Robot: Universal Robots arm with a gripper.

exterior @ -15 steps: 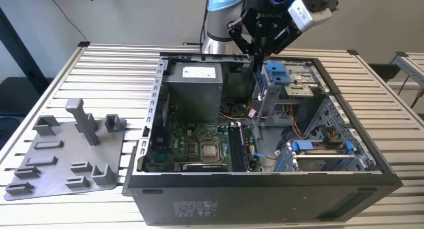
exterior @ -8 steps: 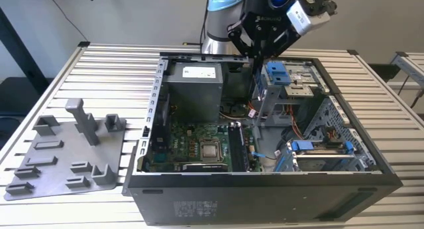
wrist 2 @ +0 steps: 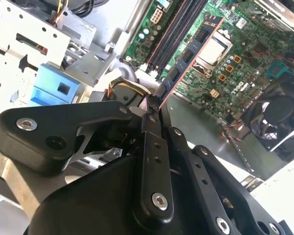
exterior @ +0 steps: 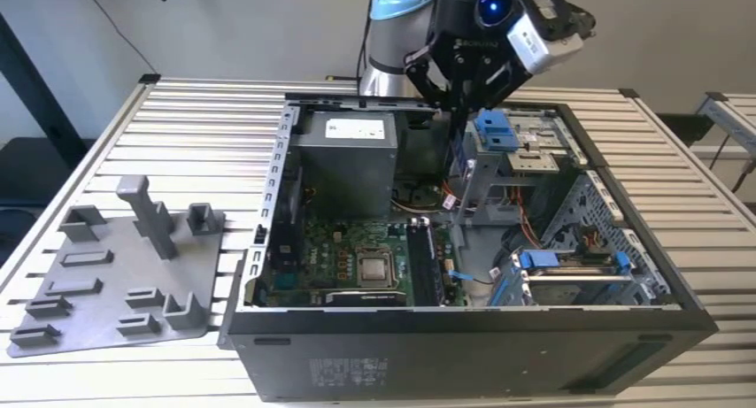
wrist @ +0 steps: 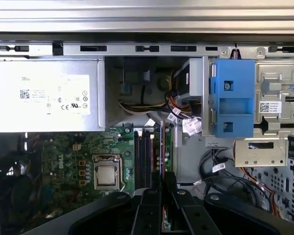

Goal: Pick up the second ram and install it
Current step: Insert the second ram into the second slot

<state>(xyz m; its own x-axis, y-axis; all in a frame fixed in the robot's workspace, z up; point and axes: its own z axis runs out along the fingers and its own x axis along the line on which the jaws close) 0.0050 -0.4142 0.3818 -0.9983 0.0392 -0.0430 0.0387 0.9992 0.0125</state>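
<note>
My gripper [exterior: 456, 105] hangs over the open computer case, shut on the second ram [wrist 2: 188, 56], a thin dark board with a row of black chips and a reddish edge. In the second wrist view the stick juts out from between the fingertips [wrist 2: 152, 113] towards the green motherboard [wrist 2: 245, 63]. In the first wrist view the ram [wrist: 162, 147] shows edge-on as a thin line above the dark memory slots [wrist: 143, 156], beside the silver processor [wrist: 107, 175]. In the exterior view the stick [exterior: 452, 156] hangs upright below the gripper, above the slots [exterior: 420, 262].
The black case [exterior: 473, 337] lies open on a slatted metal table. Inside are a grey power supply [exterior: 343, 156], blue drive latches [exterior: 497, 129] and bundled cables [wrist: 137, 105]. A grey holder tray [exterior: 71, 293] with upright posts lies at the exterior view's left.
</note>
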